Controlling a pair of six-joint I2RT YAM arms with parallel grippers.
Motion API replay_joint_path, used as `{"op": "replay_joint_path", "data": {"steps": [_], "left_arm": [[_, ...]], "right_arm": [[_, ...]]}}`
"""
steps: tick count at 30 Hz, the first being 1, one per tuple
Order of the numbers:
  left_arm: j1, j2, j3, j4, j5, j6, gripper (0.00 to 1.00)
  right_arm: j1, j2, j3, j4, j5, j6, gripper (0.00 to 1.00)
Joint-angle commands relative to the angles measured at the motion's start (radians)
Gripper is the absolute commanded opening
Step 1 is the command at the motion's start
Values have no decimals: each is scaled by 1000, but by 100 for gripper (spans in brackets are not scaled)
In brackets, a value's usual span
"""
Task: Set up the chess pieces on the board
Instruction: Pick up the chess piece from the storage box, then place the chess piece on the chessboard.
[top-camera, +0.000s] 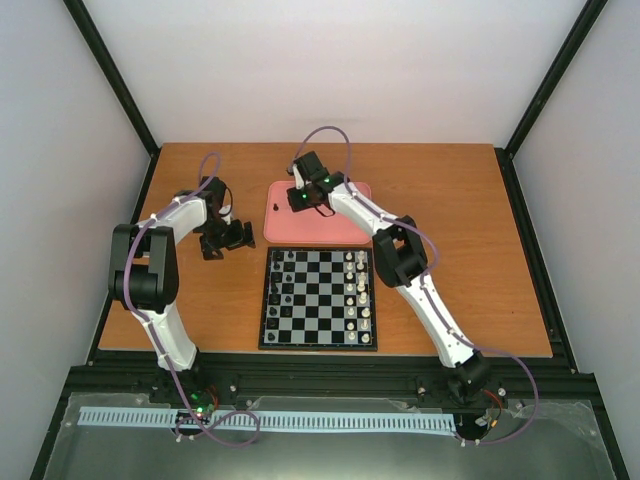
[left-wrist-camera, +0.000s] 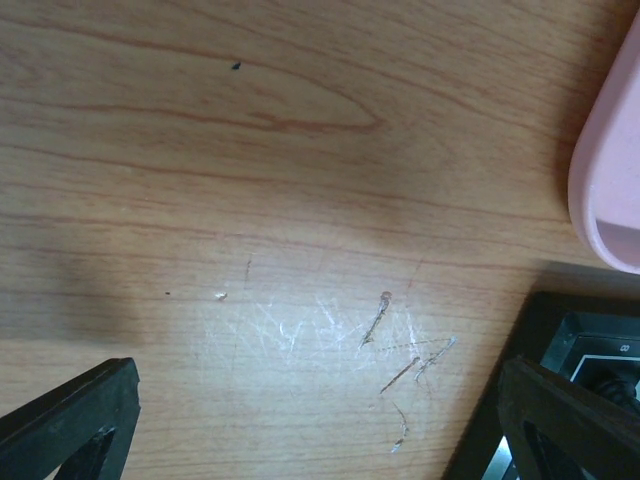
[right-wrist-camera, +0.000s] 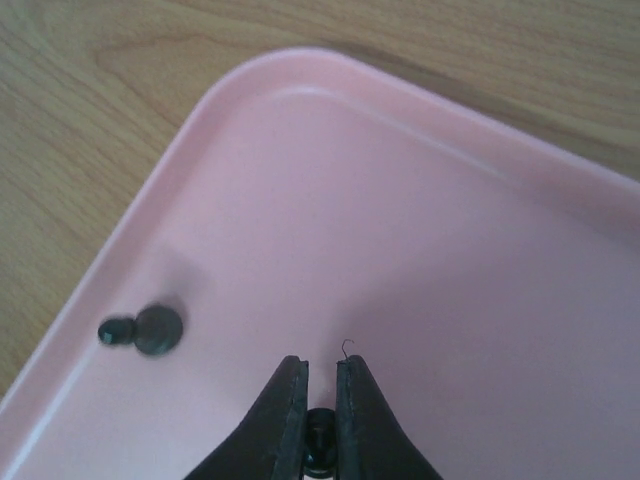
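No text, label, brand or number is legible in any view. One candidate only, in the left wrist view: a small pale printed mark sits on the dark border of the board, close to its corner. It is too blurred to make out which character it is.

The left arm rises from its base at seven o'clock, folds at a raised elbow and bends on toward two o'clock. The left hand hangs low over the bench, its fingers spread wide apart. The right arm stretches from five o'clock toward eleven o'clock, wrist tipped down. The right hand is closed, its fingers pinching a small black chess piece.
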Motion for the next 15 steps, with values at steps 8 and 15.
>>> {"op": "replay_joint_path", "data": {"steps": [8, 15], "left_arm": [[3, -36, 26, 1, 1, -1, 100], [3, -49, 52, -5, -17, 5, 100]], "right_arm": [[57, -547, -505, 23, 16, -124, 3], [203, -948, -1035, 131, 44, -69, 3]]}}
